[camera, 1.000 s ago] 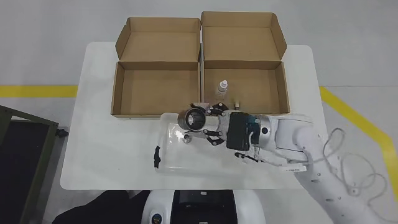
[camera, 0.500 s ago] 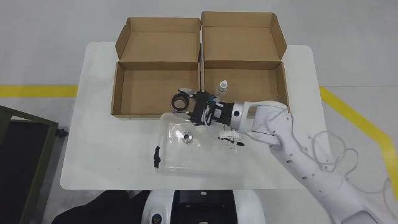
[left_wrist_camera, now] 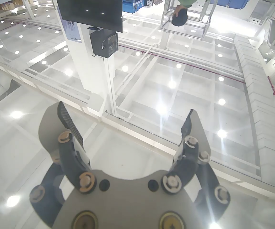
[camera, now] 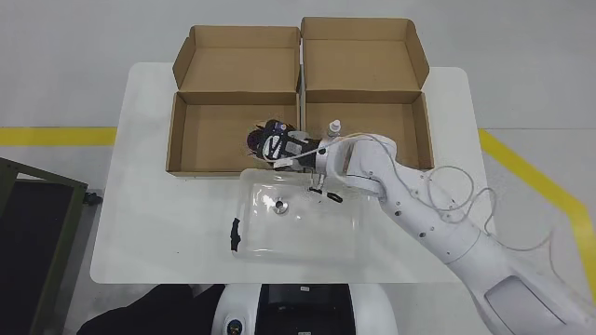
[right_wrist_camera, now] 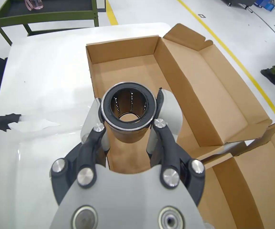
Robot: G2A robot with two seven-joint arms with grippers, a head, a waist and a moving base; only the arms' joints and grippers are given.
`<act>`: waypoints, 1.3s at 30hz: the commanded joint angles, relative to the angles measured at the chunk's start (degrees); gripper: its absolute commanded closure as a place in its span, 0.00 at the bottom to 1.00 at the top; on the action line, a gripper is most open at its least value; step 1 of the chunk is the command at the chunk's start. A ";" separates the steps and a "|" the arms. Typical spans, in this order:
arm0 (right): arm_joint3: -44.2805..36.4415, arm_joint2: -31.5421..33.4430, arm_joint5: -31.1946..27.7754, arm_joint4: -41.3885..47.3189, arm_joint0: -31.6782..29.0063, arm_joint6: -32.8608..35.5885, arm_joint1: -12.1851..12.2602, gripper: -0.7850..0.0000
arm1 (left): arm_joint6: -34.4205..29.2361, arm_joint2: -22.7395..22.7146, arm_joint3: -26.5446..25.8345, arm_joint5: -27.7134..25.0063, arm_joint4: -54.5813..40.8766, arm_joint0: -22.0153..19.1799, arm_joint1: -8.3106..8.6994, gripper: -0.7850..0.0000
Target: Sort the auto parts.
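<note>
A black and metal cylindrical bearing [right_wrist_camera: 130, 133] is held in my right gripper [right_wrist_camera: 129, 106], which is shut on its sides. In the top view the right gripper [camera: 267, 140] and the bearing [camera: 256, 140] hang over the near right part of the left cardboard box [camera: 219, 140]. That box's floor [right_wrist_camera: 127, 72] is bare. The right cardboard box [camera: 391, 135] holds a small white part [camera: 333, 128] near its left wall. My left gripper [left_wrist_camera: 125, 108] is open and points up at the ceiling, with nothing between its fingers.
A clear plastic tray [camera: 307, 233] lies on the white table [camera: 149, 195] in front of the boxes. On it are a small round metal part [camera: 279, 207] and a black piece [camera: 236, 234] at its left edge. Both box lids stand open at the back.
My right arm has carried the bearing from above the clear tray away from the front edge and leftward, to above the left box.
</note>
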 commanded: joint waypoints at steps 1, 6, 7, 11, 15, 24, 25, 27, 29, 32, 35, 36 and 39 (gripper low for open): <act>1.25 -0.57 0.42 -0.08 0.53 1.01 -0.53 1.00 | 0.00 0.00 0.00 0.00 0.00 0.00 0.00 0.00; 3.64 -1.15 0.98 -0.39 1.26 2.51 -1.43 1.00 | 0.00 0.00 0.00 0.00 0.00 0.00 0.00 0.00; 4.23 -1.20 1.03 -0.31 1.38 2.83 -1.64 1.00 | 0.00 0.00 0.00 0.00 0.00 0.00 0.00 0.00; 5.67 -1.48 1.02 -0.30 1.86 4.15 -2.26 1.00 | 0.00 0.00 0.00 0.00 0.00 0.00 0.00 0.00; 7.27 -1.81 1.11 0.15 2.31 5.96 -2.97 1.00 | 0.00 0.00 0.00 0.00 0.00 0.00 0.00 0.00; 9.16 -1.33 0.90 0.51 2.44 7.37 -3.92 0.63 | 0.00 0.00 0.00 0.00 0.00 0.00 0.00 0.00; 9.36 -1.29 0.80 0.53 2.46 7.70 -4.05 0.61 | 0.00 0.00 0.00 0.00 0.00 0.00 0.00 0.00; 9.59 -1.22 0.68 0.53 2.48 7.98 -4.21 0.60 | 0.00 0.00 0.00 0.00 0.00 0.00 0.00 0.00; 9.96 -1.23 0.69 0.40 2.44 8.06 -4.42 0.60 | 0.00 0.00 0.00 0.00 0.00 0.00 0.00 0.00; 10.65 -1.22 0.62 0.28 2.49 8.21 -4.76 0.58 | 0.00 0.00 0.00 0.00 0.00 0.00 0.00 0.00; 11.19 -1.12 0.46 0.18 2.58 8.26 -5.06 0.53 | 0.00 0.00 0.00 0.00 0.00 0.00 0.00 0.00; 11.32 -1.05 0.49 0.13 2.59 8.23 -5.15 0.51 | 0.00 0.00 0.00 0.00 0.00 0.00 0.00 0.00; 11.64 -0.69 0.32 -0.01 2.57 8.00 -5.38 0.36 | 0.00 0.00 0.00 0.00 0.00 0.00 0.00 0.00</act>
